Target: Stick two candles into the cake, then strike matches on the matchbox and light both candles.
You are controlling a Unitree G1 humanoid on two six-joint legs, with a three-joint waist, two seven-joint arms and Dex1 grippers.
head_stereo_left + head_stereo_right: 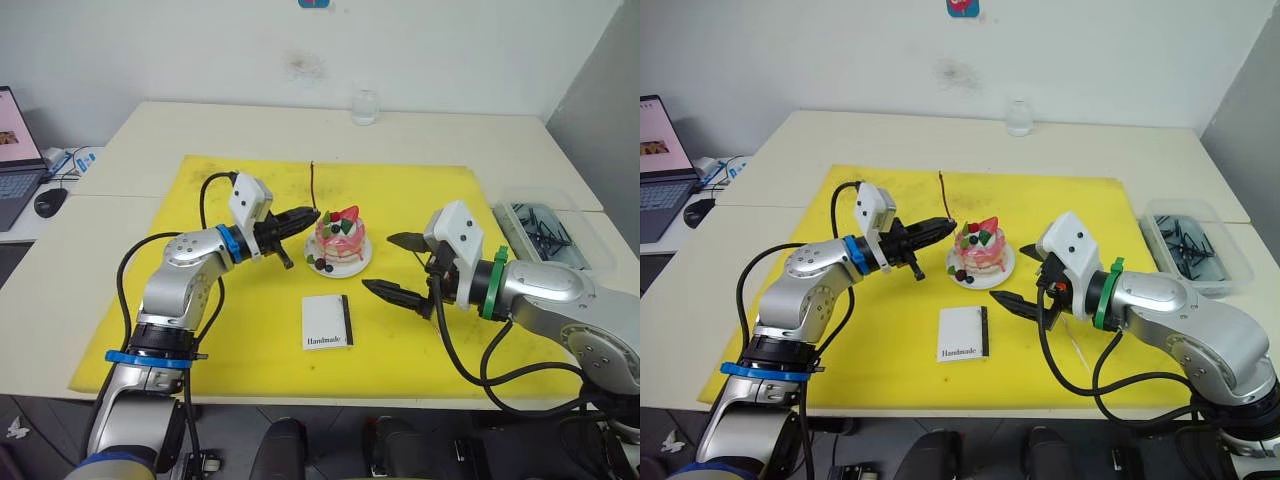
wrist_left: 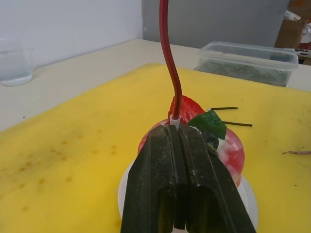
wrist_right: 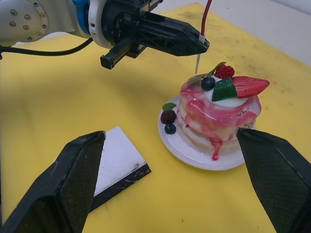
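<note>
The left gripper (image 1: 312, 214) is pinching a thin dark-red wiry candle (image 1: 313, 185) upright, its pale lower end hanging just above the small round pink cake (image 1: 340, 243) on the yellow mat (image 1: 200, 300). The right gripper (image 1: 398, 268) is waiting beside the cake, fingers spread wide.

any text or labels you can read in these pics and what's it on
"Handmade" in small black script, on the white matchbox lying on the yellow mat.
The laptop screen at the robot's far left shows an image; any text there is too small to read.
The coloured sign on the wall is cut off by the picture's edge, unreadable.
No readable text on the cake, the clear glass or the clear plastic box.
</note>
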